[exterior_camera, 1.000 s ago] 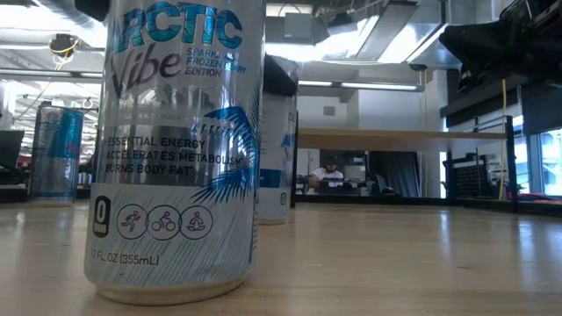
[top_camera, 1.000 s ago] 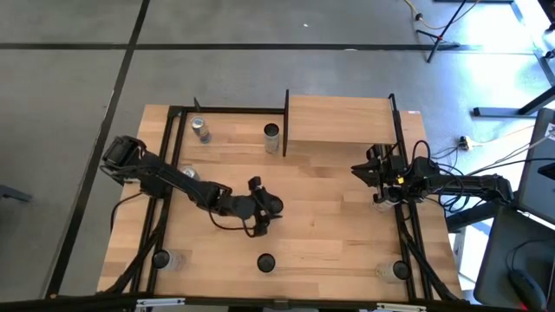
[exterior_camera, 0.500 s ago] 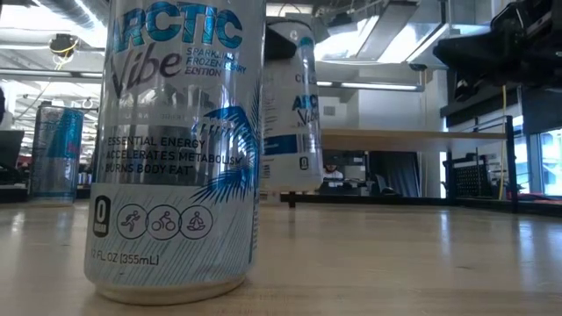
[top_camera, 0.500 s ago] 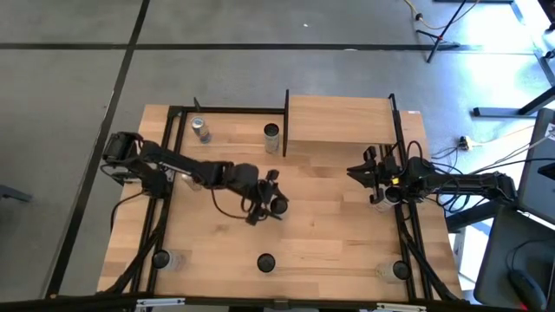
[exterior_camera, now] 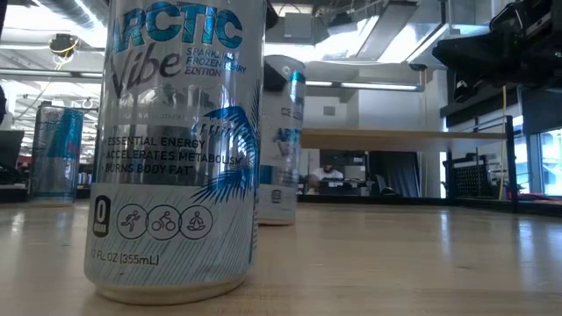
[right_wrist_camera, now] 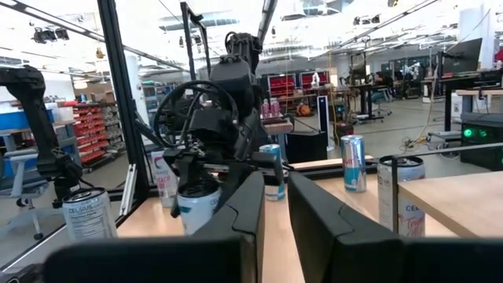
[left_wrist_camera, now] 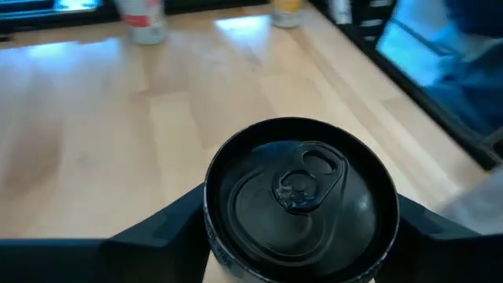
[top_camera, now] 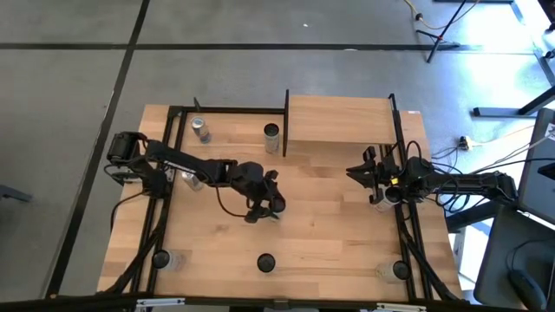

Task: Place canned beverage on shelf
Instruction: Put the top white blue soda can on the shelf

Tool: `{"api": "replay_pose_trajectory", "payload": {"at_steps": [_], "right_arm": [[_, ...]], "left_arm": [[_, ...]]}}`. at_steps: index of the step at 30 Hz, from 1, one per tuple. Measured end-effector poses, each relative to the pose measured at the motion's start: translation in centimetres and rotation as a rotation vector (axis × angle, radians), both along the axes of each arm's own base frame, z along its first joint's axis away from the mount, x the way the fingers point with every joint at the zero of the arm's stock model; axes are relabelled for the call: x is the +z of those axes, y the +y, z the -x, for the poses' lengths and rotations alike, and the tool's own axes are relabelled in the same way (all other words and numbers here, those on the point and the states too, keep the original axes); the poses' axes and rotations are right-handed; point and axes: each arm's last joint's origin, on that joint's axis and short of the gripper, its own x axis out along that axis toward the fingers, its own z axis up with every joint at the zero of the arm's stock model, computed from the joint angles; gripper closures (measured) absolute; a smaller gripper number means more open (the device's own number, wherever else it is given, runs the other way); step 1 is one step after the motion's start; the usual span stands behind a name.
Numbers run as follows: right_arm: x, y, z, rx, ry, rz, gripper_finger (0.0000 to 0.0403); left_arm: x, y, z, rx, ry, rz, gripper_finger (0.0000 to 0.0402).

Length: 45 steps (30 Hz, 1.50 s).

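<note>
The left gripper (top_camera: pixel 269 201) hangs over the middle of the table (top_camera: pixel 329 234) with its jaws either side of a black-topped can (left_wrist_camera: pixel 301 198), which stands upright on the wood; whether they press it or stand just clear cannot be told. The shelf (top_camera: pixel 340 119) sits at the far edge, well apart from the can. The right gripper (top_camera: pixel 357 171) waits near the table's right edge, jaws together and holding nothing.
</note>
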Motion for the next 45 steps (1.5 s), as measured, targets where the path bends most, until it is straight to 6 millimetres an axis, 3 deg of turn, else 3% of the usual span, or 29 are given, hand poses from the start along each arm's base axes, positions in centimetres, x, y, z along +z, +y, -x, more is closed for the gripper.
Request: {"api": "replay_pose_trajectory", "payload": {"at_steps": [4, 9, 17, 24, 28, 34, 40, 45], "right_arm": [[0.0, 0.0, 0.0, 0.007, 0.000, 0.001, 0.0352], [0.0, 0.0, 0.0, 0.008, 0.000, 0.002, 0.0352], [0.0, 0.0, 0.0, 0.008, 0.001, 0.001, 0.0352], [0.0, 0.0, 0.0, 0.014, 0.002, -0.001, 0.0352], [0.0, 0.0, 0.0, 0.015, 0.002, -0.002, 0.0352], [0.0, 0.0, 0.0, 0.015, 0.002, -0.002, 0.0352], [0.0, 0.0, 0.0, 0.014, 0.002, -0.002, 0.0352], [0.1, 0.0, 0.0, 0.014, -0.015, -0.001, 0.0352]], "left_arm": [[0.0, -0.3, 0.0, 0.016, 0.000, -0.027, 0.0125], [0.2, -0.7, 0.1, 0.012, -0.010, -0.039, 0.0117], [3.6, -0.9, 1.3, 0.067, -0.107, -0.024, 0.0115], [6.4, -1.3, 2.6, 0.235, -0.203, -0.069, 0.0114], [7.2, -1.9, 3.2, 0.325, -0.226, -0.006, 0.0114], [7.6, -3.1, 3.6, 0.472, -0.235, 0.104, 0.0114], [7.7, -5.1, 4.0, 0.500, -0.236, 0.143, 0.0114], [8.5, -7.9, 2.5, 0.490, -0.212, 0.102, 0.0115]]}}
